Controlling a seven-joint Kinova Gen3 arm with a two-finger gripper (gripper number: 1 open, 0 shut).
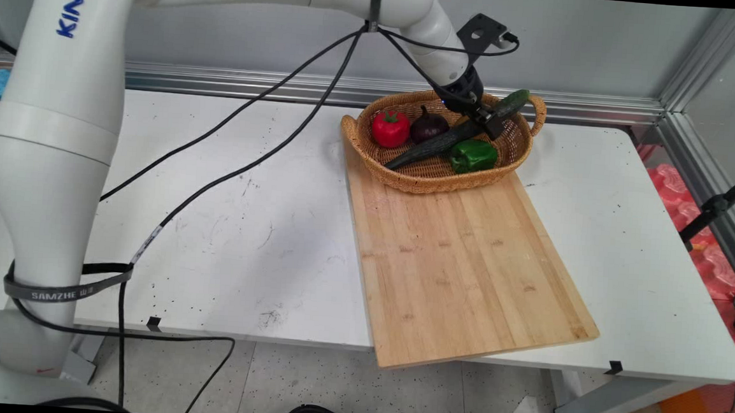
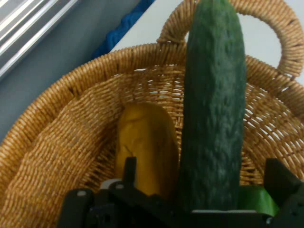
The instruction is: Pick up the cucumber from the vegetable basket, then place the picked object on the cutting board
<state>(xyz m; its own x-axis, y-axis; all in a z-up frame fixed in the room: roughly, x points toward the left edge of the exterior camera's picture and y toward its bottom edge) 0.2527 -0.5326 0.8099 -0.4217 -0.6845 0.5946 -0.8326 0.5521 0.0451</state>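
Gripper (image 1: 486, 117) is down inside the basket (image 1: 408, 174), which sits at the far edge of the table (image 1: 244, 237), on the far end of the wooden board (image 1: 466, 263). Its fingers are open around the cucumber (image 1: 435, 145) near the cucumber's far-right end; the hand view shows one finger (image 2: 129, 172) left of it and one (image 2: 280, 180) right, w/ the cucumber in the gap.

Main view: cucumber runs diagonally across the basket, low end toward the near-left rim, high end poking over the far-right rim by the handle. Left of it, a red tomato (image 1: 390, 128) and a dark purple eggplant (image 1: 428, 126) side by side, eggplant touching or just beside the cucumber. On the near-right side, a green pepper (image 1: 474, 155) just beside the cucumber.

Hand view adds what the main view mostly hides behind the gripper: a yellow, potato-like thing (image 2: 145, 147) lying against the basket wall, right beside the cucumber. A bit of the green pepper shows under the right finger. Red tomato and eggplant are out of this view. Board's near corner overhangs the table's near edge. Black cables (image 1: 242, 160) hang from the arm across the table's left part.
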